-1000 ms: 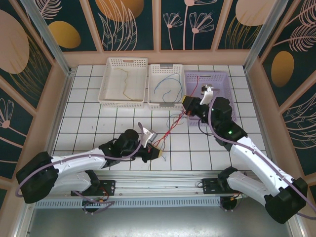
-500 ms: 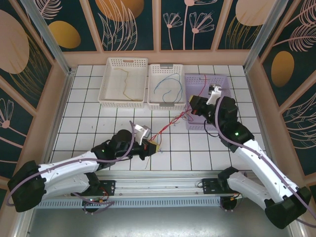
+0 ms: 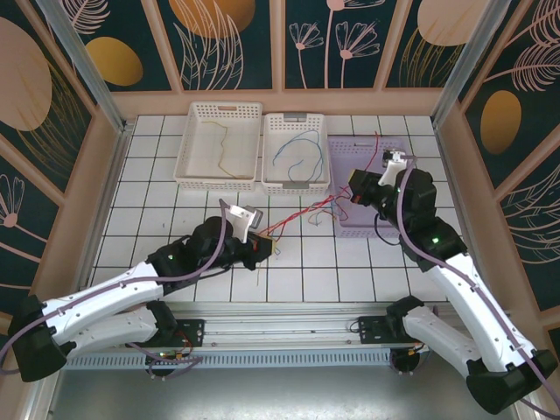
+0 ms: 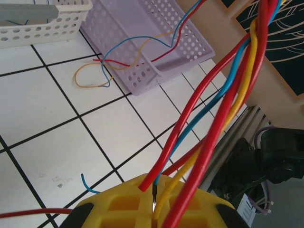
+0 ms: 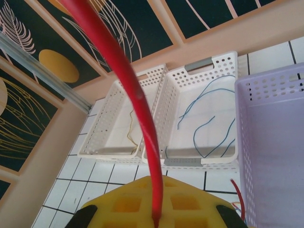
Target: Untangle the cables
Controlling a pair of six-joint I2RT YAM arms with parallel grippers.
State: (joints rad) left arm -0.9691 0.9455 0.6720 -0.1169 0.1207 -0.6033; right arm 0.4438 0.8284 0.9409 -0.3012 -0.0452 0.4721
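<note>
The cables, a thin red, blue and yellow bundle, stretch above the tiles between my two grippers. My left gripper is near the table's middle front, shut on one end. In the left wrist view its yellow fingers clamp twisted red, blue and yellow strands, and further strands drape over the purple basket. My right gripper hangs at the purple basket's left rim. In the right wrist view that gripper is shut on a single red cable.
Two white baskets stand at the back: the left one holds a yellow wire, the middle one blue wires. A loose blue end lies on the tiles by my left gripper. Walls enclose the table.
My right gripper has moved right, toward the purple basket, pulling the red cable along. My left gripper has shifted left and away from the front edge, still holding the bundle.
</note>
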